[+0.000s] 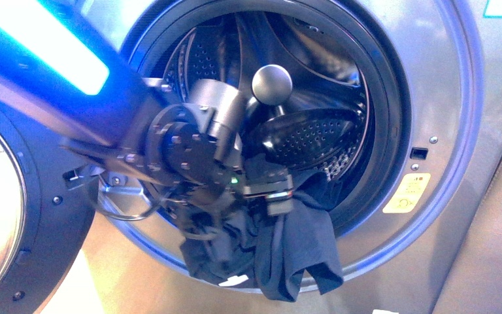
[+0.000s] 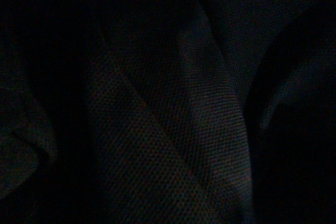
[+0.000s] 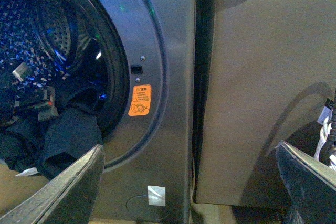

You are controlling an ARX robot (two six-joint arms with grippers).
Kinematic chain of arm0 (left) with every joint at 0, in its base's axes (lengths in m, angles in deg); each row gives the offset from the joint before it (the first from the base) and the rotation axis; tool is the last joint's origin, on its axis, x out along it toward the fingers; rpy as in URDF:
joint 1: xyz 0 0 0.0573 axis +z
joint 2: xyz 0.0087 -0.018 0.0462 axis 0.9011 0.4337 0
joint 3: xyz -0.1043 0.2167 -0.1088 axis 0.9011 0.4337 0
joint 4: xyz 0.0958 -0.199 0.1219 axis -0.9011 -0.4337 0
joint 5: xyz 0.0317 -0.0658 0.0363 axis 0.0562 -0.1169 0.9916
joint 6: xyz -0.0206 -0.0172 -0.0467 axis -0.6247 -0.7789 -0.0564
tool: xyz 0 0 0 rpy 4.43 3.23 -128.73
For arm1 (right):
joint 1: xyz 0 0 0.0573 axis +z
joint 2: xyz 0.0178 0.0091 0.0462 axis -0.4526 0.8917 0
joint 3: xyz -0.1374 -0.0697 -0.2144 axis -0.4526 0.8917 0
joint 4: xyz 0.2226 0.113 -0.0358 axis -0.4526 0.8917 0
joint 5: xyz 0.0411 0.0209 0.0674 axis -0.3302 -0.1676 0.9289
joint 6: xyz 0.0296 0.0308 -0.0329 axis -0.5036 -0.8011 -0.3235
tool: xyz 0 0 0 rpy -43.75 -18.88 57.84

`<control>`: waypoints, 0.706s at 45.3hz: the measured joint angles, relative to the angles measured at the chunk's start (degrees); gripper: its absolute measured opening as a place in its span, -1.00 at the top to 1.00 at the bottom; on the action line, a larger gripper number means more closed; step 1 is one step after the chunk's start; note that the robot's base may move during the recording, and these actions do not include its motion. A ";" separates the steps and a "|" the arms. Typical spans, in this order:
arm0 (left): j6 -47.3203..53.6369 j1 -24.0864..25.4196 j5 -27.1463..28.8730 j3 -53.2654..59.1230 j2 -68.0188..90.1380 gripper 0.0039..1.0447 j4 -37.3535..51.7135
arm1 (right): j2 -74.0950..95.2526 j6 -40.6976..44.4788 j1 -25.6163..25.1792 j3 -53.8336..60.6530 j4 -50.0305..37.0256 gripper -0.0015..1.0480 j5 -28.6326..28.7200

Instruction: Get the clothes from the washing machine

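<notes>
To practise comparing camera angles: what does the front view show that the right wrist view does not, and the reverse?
Only the front view shows the open door at the left. Only the right wrist view shows the right gripper, its jaws wide apart. Both show the grey front of the washing machine, the clothes hanging over the drum's mouth, and the sticker.

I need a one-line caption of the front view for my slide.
Left arm at the mouth of the open washing machine, dark clothes hanging out over its lower rim.
</notes>
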 joint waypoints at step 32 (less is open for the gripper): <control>9.99 -3.37 10.43 -5.81 5.16 -0.88 -3.19 | 0.00 0.00 0.00 0.00 0.00 -0.85 0.00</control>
